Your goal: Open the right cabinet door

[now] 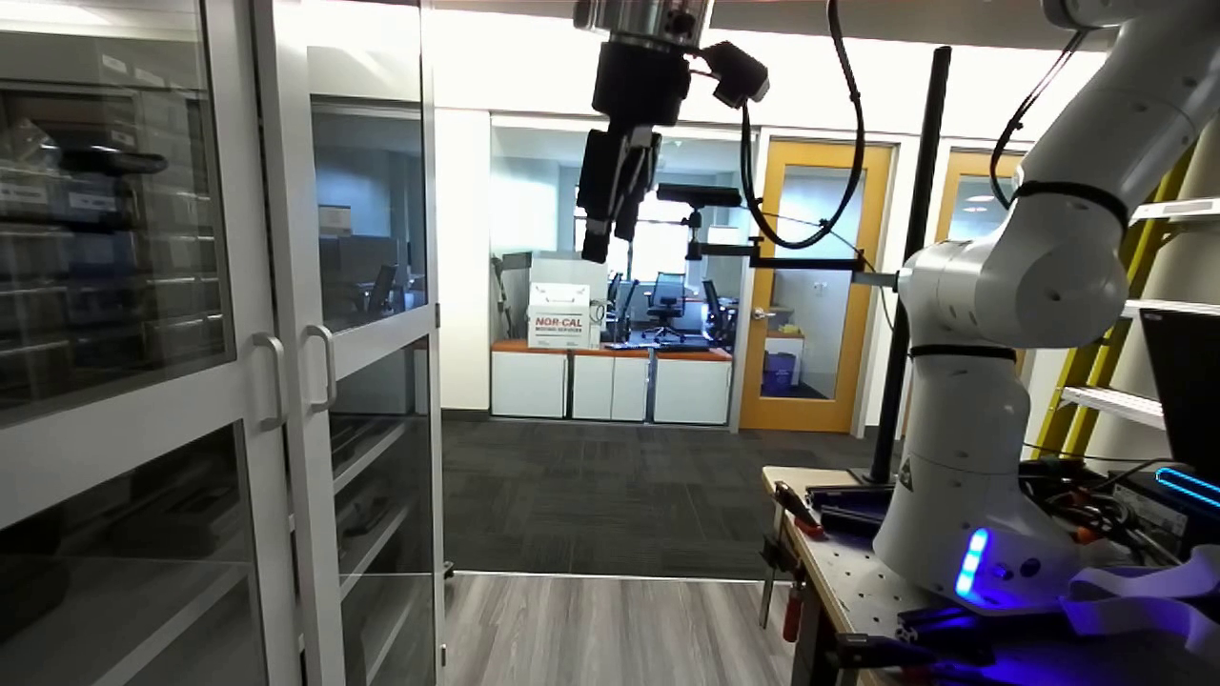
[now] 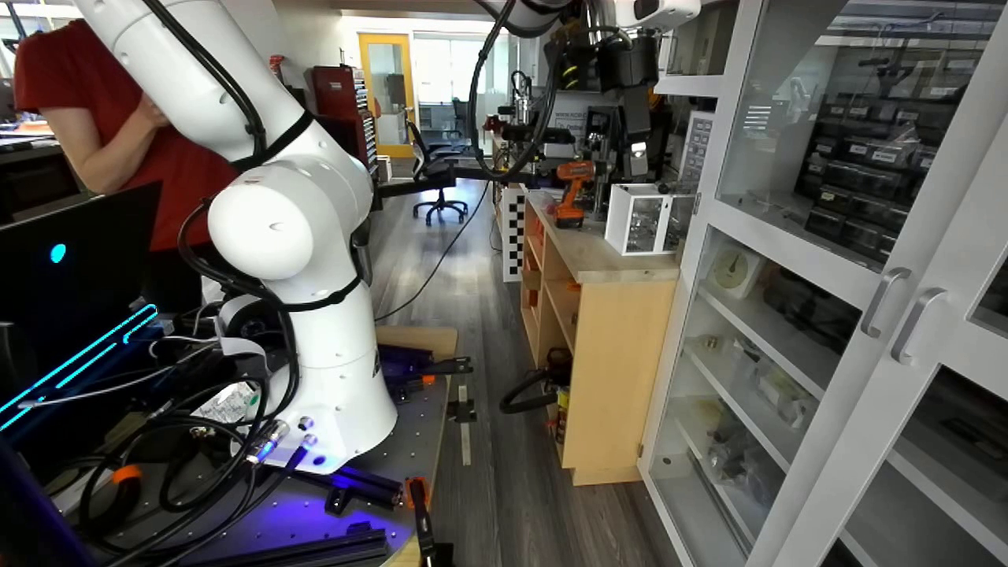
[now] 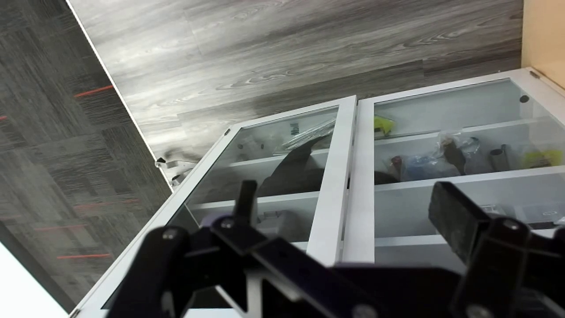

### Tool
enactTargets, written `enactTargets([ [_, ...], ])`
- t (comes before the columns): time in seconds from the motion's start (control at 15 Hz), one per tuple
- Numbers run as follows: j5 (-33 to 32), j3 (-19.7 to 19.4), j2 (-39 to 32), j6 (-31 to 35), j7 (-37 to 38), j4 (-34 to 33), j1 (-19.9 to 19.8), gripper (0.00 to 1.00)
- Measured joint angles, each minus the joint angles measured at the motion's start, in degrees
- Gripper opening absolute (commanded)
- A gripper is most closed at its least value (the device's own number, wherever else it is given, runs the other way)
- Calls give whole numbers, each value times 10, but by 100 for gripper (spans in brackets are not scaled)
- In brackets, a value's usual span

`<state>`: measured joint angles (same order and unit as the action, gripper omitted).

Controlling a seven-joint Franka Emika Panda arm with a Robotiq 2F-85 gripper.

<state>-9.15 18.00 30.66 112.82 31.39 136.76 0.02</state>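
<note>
A tall white cabinet with two glass doors stands in both exterior views. Its right door [image 1: 381, 345] [image 2: 975, 352] and left door [image 1: 124, 443] [image 2: 795, 246] both look shut. The right door's curved handle [image 1: 324, 369] [image 2: 917, 324] sits beside the left door's handle [image 1: 272, 381] [image 2: 883, 302] at the centre seam. My gripper [image 1: 610, 238] [image 2: 636, 161] points down, high up and apart from the cabinet. In the wrist view my gripper [image 3: 346, 190] is open and empty, with the right door [image 3: 332, 190] and left door [image 3: 361, 198] behind it. No handle shows there.
A wooden shelf unit [image 2: 630, 370] with an orange drill [image 2: 575, 193] and white box [image 2: 630, 216] adjoins the cabinet. A camera on a jointed mount [image 1: 701, 197] is near the gripper. The arm's bench [image 1: 810, 534] holds clamps and cables. A person in red [image 2: 181, 165] stands behind the arm.
</note>
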Motion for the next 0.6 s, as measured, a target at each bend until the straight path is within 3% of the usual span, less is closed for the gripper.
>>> enactTargets([
  [0.6,-25,-9,-26,58,1,6,-3,100],
])
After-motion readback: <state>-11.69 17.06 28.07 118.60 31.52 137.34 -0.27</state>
